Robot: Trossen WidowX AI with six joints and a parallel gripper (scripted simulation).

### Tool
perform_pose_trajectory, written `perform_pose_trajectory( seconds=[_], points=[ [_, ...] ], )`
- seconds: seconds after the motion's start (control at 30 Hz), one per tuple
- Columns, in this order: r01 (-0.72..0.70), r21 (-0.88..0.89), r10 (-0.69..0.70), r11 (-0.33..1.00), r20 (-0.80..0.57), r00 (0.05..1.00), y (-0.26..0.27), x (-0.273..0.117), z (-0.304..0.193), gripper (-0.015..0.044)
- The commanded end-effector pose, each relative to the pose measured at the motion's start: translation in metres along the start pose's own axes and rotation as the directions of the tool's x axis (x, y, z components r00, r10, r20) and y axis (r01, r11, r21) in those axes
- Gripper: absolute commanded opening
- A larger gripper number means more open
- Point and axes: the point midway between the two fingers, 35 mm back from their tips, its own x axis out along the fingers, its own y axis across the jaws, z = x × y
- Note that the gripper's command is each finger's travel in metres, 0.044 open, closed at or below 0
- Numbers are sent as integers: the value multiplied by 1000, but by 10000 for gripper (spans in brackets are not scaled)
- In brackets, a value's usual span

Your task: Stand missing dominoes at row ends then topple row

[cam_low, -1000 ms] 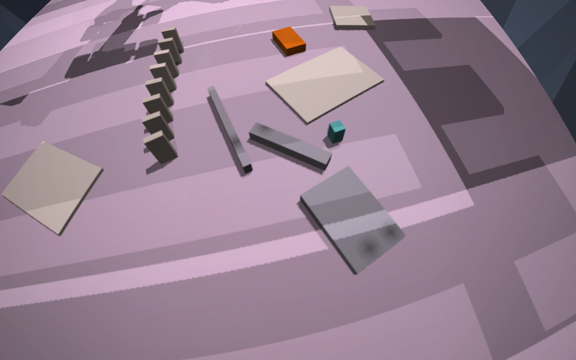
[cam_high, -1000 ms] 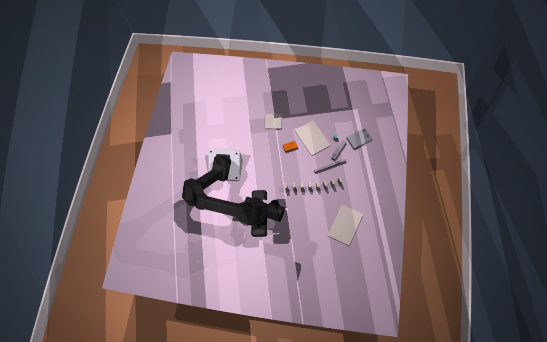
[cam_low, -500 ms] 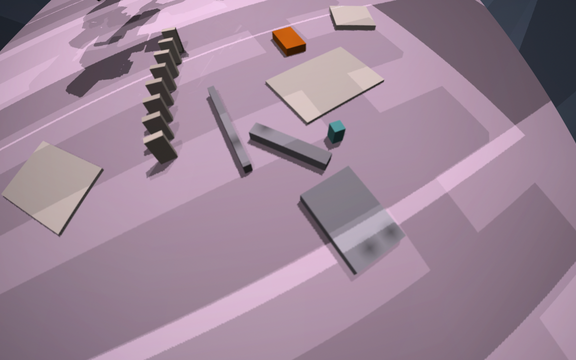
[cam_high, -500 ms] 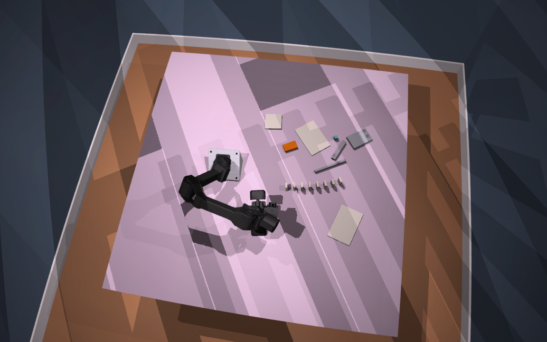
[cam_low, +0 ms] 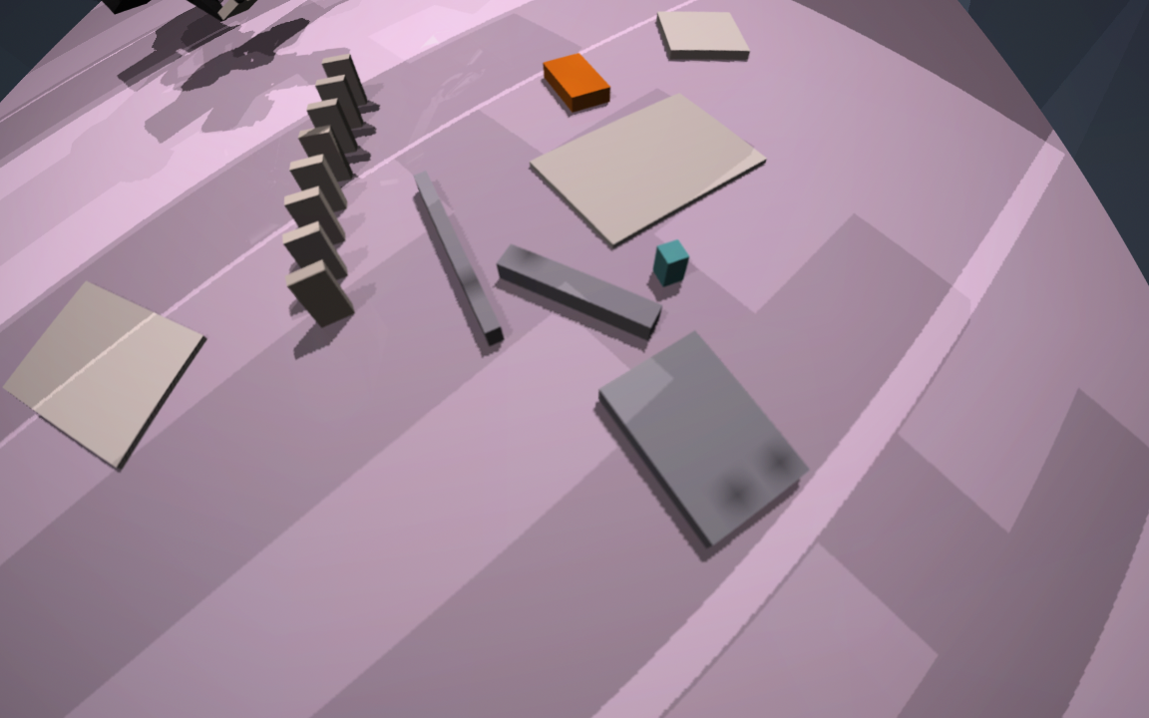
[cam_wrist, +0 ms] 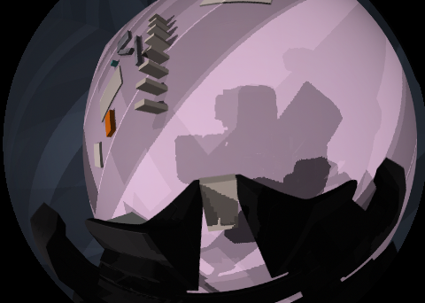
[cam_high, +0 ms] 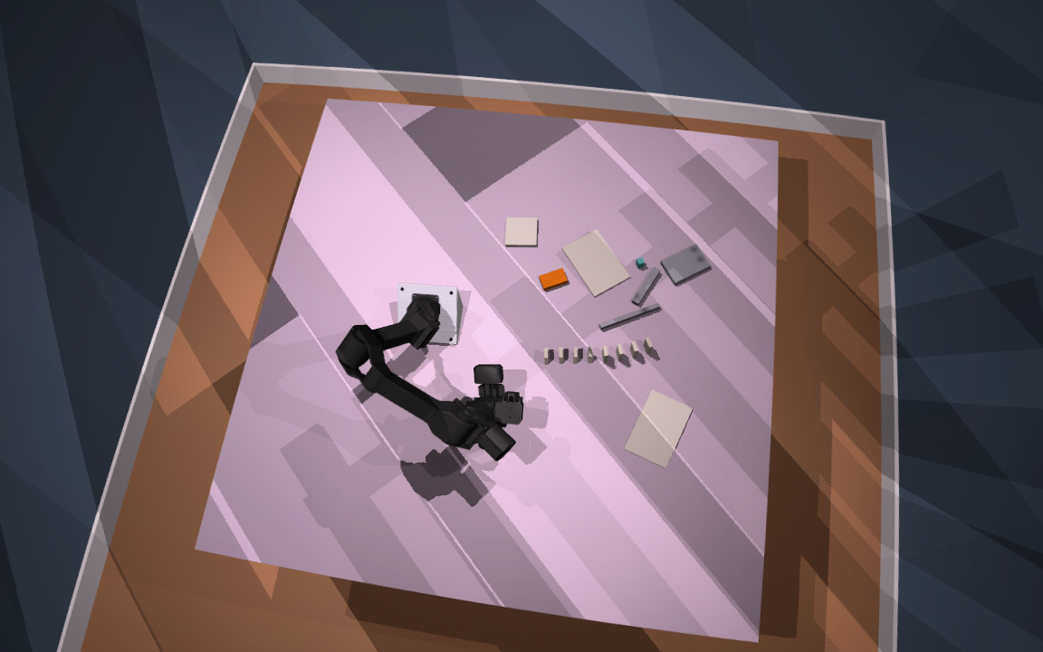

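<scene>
Several cream dominoes stand in a slightly curved row; the row's arm-side end domino [cam_high: 548, 355] [cam_wrist: 151, 106] and far-end domino [cam_high: 648, 344] [cam_low: 319, 296] are upright. My gripper [cam_wrist: 217, 182] is shut on a cream domino [cam_wrist: 219, 198], gripped between the fingertips. In the top view the arm hides the held domino. The gripper is above the table, beyond the arm-side end of the row and off to one side of its line, apart from the standing dominoes. Only a small part of the gripper shows at the top left of the exterior view.
An orange block [cam_high: 553, 279] [cam_low: 575, 78], cream plates [cam_high: 596, 263] [cam_high: 659, 429] [cam_high: 521, 231], two grey bars [cam_high: 629, 317] [cam_high: 645, 287], a teal block [cam_high: 640, 263] [cam_low: 670, 263] and a grey plate [cam_high: 684, 263] [cam_low: 699, 437] lie around the row.
</scene>
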Motion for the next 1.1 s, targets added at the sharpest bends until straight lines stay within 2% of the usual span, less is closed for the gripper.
perform_pose_trajectory(
  seconds=[0.0, 0.53, 1.07],
  points=[
    [-36, -10, 37, 999, 81, 996, 0, 4, 0, 107],
    [-69, -87, 99, 994, 408, 908, -6, 7, 3, 107],
    [87, -157, 47, 984, 695, 718, -18, -10, -1, 107]
  ],
)
